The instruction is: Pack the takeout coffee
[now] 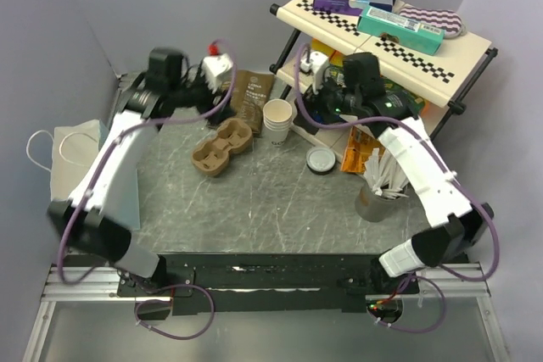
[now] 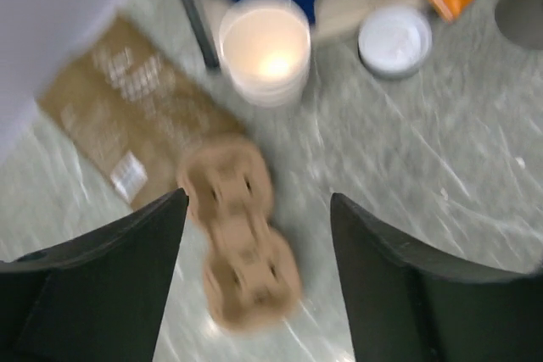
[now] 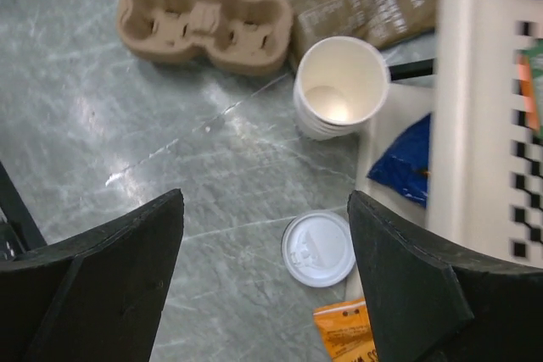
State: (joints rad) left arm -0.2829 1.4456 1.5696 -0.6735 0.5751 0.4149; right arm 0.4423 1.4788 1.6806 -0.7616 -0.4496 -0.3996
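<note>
A stack of white paper takeout cups [image 1: 277, 120] stands open and lidless at the back of the table; it also shows in the left wrist view [image 2: 265, 48] and the right wrist view [image 3: 341, 86]. A round white lid [image 1: 321, 159] lies flat to the cups' right [image 3: 318, 248] [image 2: 394, 40]. No black lid shows. My left gripper [image 1: 212, 91] is open and empty, hovering above the brown pulp carrier [image 2: 242, 243]; its view [image 2: 259, 201] is blurred. My right gripper [image 1: 310, 109] is open and empty [image 3: 265, 197], above the table between cups and lid.
The pulp carrier [image 1: 222, 146] lies left of the cups. A brown coffee pouch [image 1: 251, 95] lies behind it. A shelf rack [image 1: 386, 36] with boxes stands back right, an orange packet [image 1: 361, 146] beneath. A holder of stirrers [image 1: 377, 192] stands right. A white paper bag [image 1: 72, 158] stands left.
</note>
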